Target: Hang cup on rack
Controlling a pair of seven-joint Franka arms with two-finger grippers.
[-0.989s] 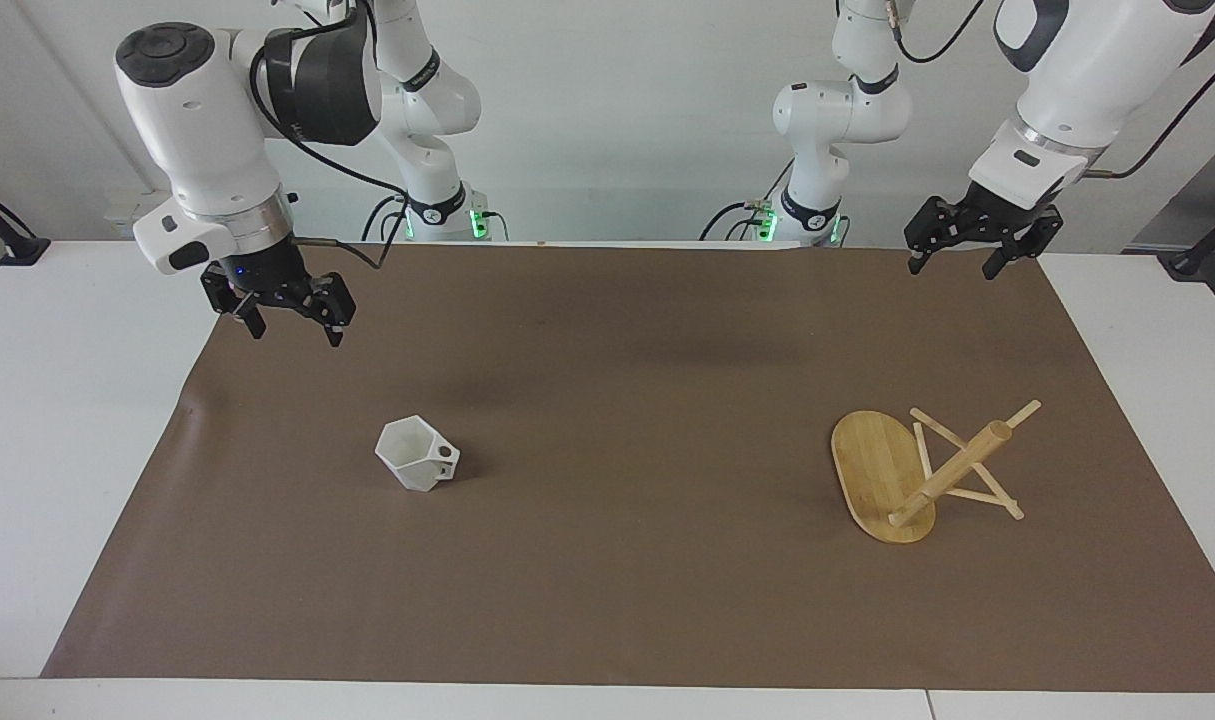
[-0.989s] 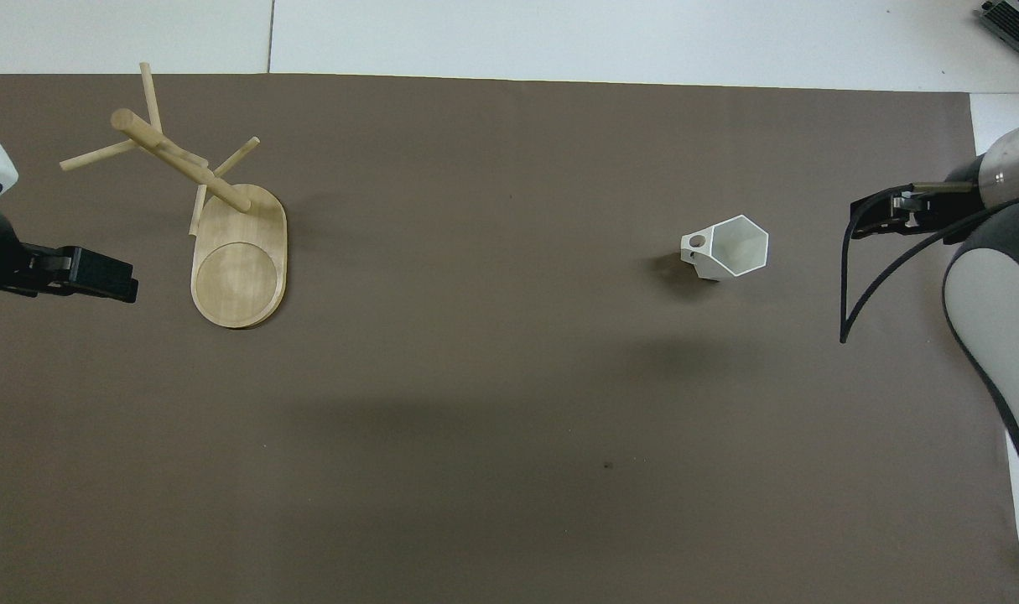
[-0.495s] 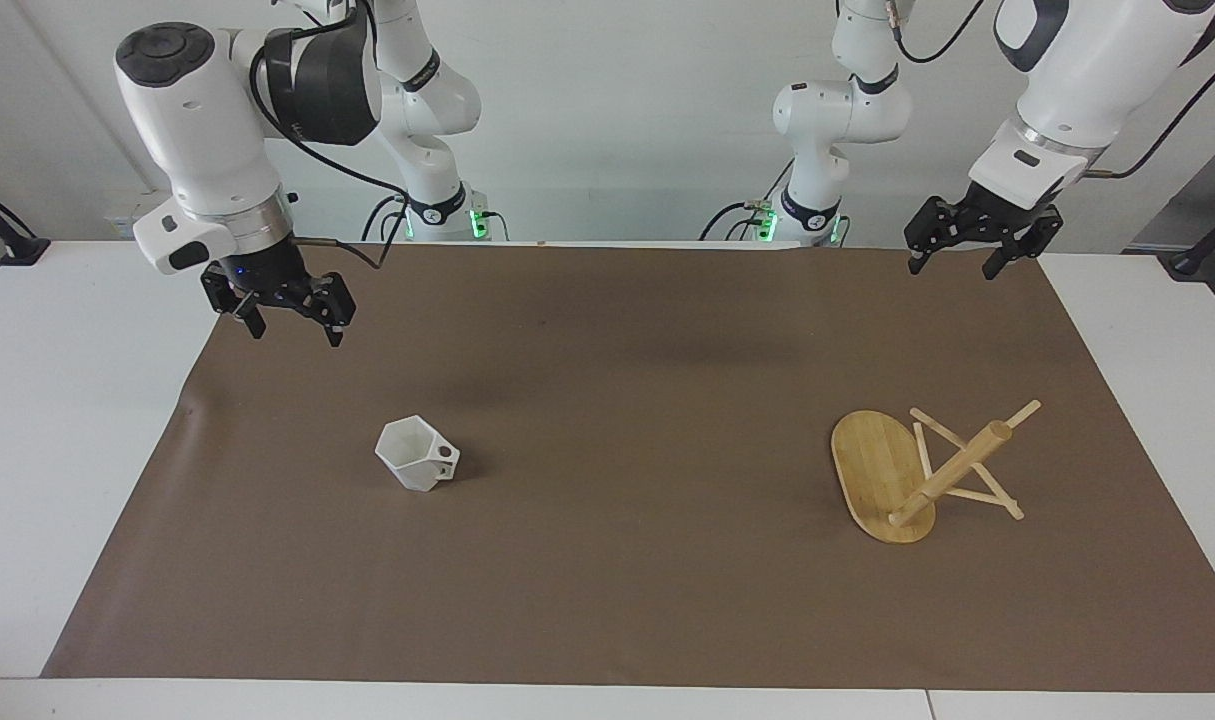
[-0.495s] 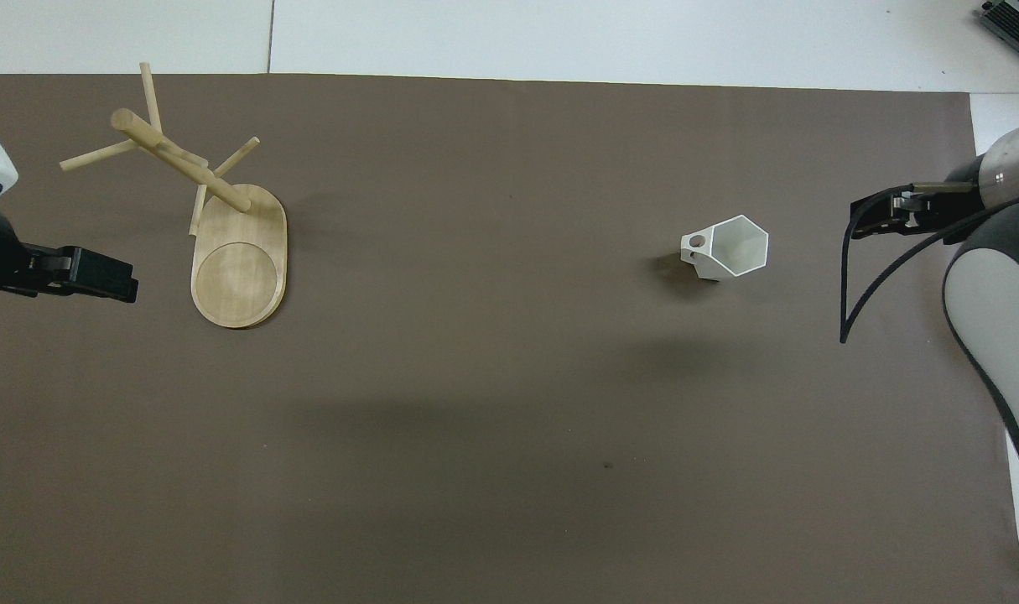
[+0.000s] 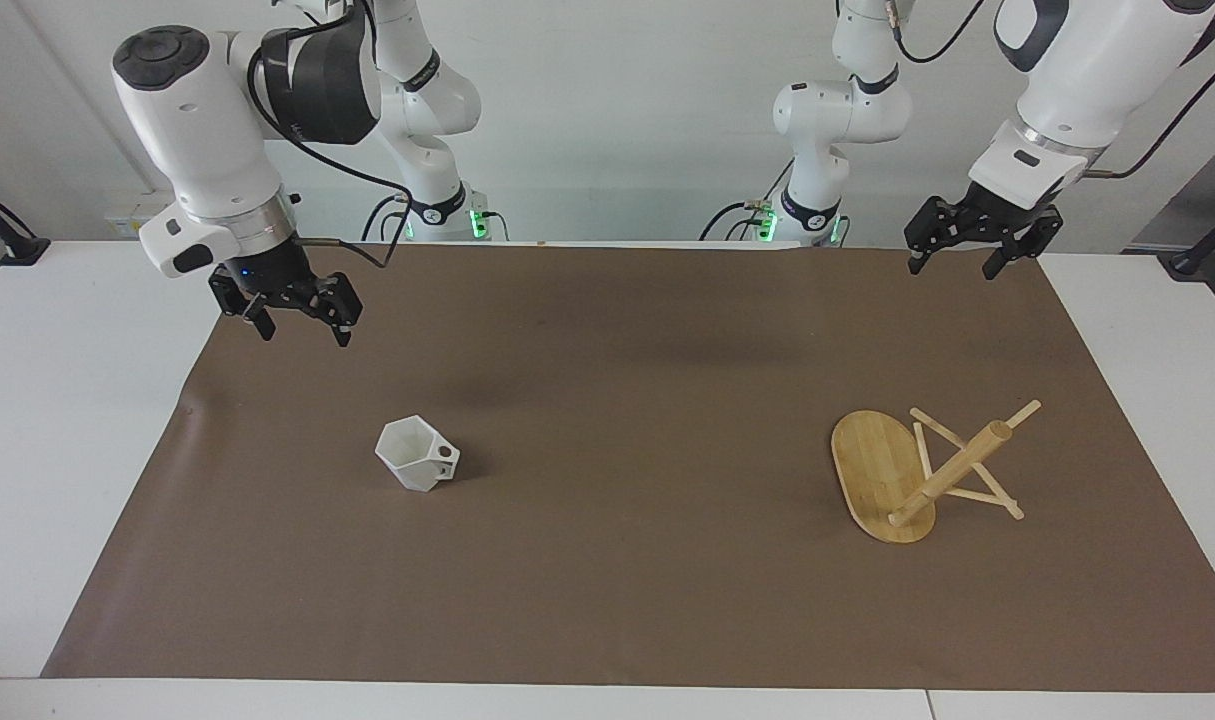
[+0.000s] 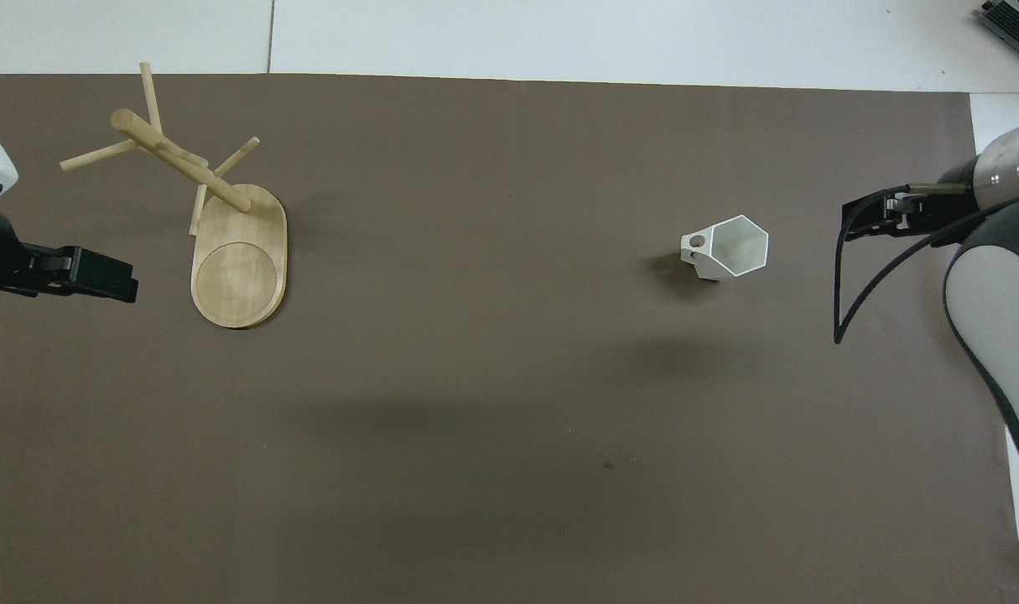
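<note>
We see the cup upright on the brown mat toward the right arm's end of the tabletop, well apart from the rack toward the left arm's end. The right gripper, fingers apart, hangs over the mat's edge. The left gripper, fingers apart, hangs over the mat's corner.

White faceted cup, plain, with a white interior. Light bamboo rack, fine straight grain on its oval base. Matte brown mat, unpatterned, over a white tabletop. Arms white with dark grey joints; the fingers black.
</note>
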